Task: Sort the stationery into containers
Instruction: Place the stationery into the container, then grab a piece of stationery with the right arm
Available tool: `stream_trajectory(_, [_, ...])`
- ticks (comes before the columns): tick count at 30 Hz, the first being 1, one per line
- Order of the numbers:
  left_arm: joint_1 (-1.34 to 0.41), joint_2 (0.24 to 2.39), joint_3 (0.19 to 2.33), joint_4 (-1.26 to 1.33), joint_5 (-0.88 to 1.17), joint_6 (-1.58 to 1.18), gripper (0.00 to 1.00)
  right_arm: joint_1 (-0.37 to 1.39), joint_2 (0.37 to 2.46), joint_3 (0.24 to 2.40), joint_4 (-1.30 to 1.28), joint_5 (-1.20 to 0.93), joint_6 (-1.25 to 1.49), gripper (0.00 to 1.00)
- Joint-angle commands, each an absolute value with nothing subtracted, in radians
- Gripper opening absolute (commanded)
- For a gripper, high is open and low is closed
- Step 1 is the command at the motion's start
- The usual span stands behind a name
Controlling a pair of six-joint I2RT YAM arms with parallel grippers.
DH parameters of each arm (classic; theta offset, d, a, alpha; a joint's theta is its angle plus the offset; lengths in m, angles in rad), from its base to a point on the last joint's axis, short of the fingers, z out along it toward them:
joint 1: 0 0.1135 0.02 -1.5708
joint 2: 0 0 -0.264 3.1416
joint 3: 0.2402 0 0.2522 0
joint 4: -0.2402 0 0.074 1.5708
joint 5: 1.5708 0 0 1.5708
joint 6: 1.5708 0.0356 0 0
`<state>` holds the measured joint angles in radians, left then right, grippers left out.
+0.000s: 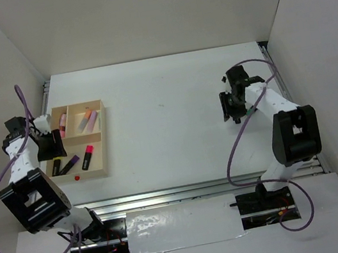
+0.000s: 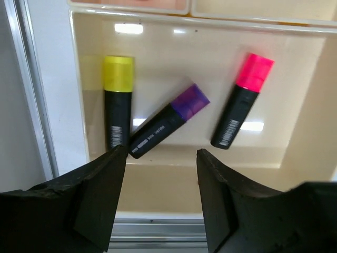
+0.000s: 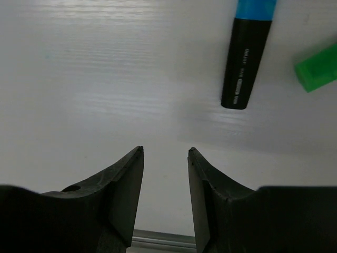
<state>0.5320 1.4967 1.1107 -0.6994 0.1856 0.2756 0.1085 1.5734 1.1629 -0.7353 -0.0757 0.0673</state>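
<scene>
Currently L end effector (image 2: 161, 151) apart, purple marker (image 2: 168, 120) just ahead in tray (image 2: 174, 58); R end effector (image 3: 166, 149) apart, blue marker (image 3: 245, 58) ahead.

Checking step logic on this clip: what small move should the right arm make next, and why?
Probably ease the right gripper forward and toward the right of its wrist view until its jaws straddle the blue-capped marker. That marker lies on the table ahead of the jaws, which stand apart with nothing between them.
</scene>
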Motion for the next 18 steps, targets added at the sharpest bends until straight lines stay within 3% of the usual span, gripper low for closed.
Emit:
stream_trajectory(1, [0.537, 1.424, 1.112, -0.732, 0.265, 0.331, 0.68, 0.058, 1.638, 1.213, -0.706, -0.003, 0.057, 0.46])
stream_trajectory(9, [0.528, 1.306, 1.134, -0.785, 0.388, 0.371, 0.81, 0.008, 1.792, 1.321, -0.722, 0.083, 0.037, 0.46])
stream_trajectory(13, [0.515, 1.240, 1.132, -0.784, 0.439, 0.387, 0.99, 0.008, 1.859, 1.382, -0.716, 0.094, 0.031, 0.47])
stream_trajectory(18, [0.503, 1.166, 1.126, -0.773, 0.505, 0.388, 0.99, 0.008, 1.946, 1.460, -0.726, 0.109, 0.025, 0.47])
